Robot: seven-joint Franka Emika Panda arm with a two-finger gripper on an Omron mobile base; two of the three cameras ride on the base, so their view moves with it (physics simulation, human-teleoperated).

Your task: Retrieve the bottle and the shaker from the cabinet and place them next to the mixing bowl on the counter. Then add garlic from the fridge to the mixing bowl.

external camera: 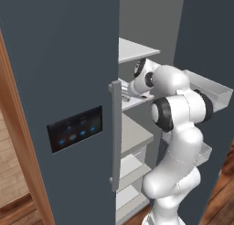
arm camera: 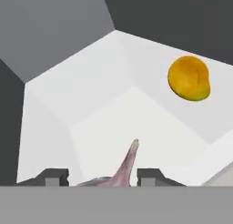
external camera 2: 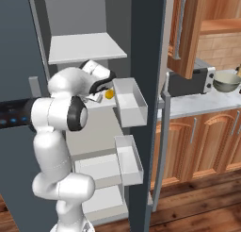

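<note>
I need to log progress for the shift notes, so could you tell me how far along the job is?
Done: the fridge door stands open and the arm reaches onto a middle shelf. In hand: the gripper has its fingers on either side of the garlic, beside a mango; a firm grip isn't evident. Left: carrying the garlic to the mixing bowl on the counter. No bottle or shaker can be made out beside the bowl.

garlic [arm camera: 123, 170] between gripper [arm camera: 103, 176] fingertips, mango [arm camera: 189, 78] beyond
</note>
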